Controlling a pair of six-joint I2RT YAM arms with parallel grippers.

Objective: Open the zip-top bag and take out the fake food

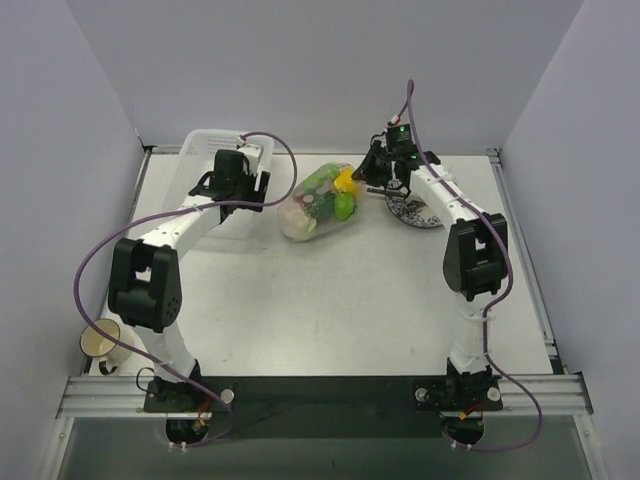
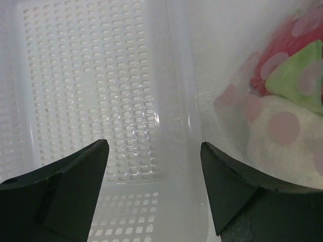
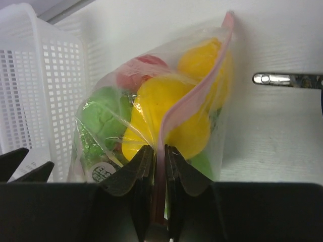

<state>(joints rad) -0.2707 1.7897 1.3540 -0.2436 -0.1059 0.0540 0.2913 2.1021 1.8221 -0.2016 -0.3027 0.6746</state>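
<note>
Right pincer [image 3: 159, 154] is clamped shut on the pink zip strip [image 3: 197, 80] of the bag [image 3: 96, 146], with the food [image 3: 161, 106] bunched inside. The bag lies mid-table beside the tray [image 3: 30, 75]. Left pincer [image 2: 154, 151] hangs open over that tray. This looks like the opening step; next, the left should take the opposite lip and pull.

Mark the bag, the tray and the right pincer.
bag [image 3: 192, 88], right wrist view, pink zip strip.
tray [image 3: 50, 91], right wrist view, mesh side wall.
right pincer [image 3: 159, 151], right wrist view, midway between fingertips.
</note>
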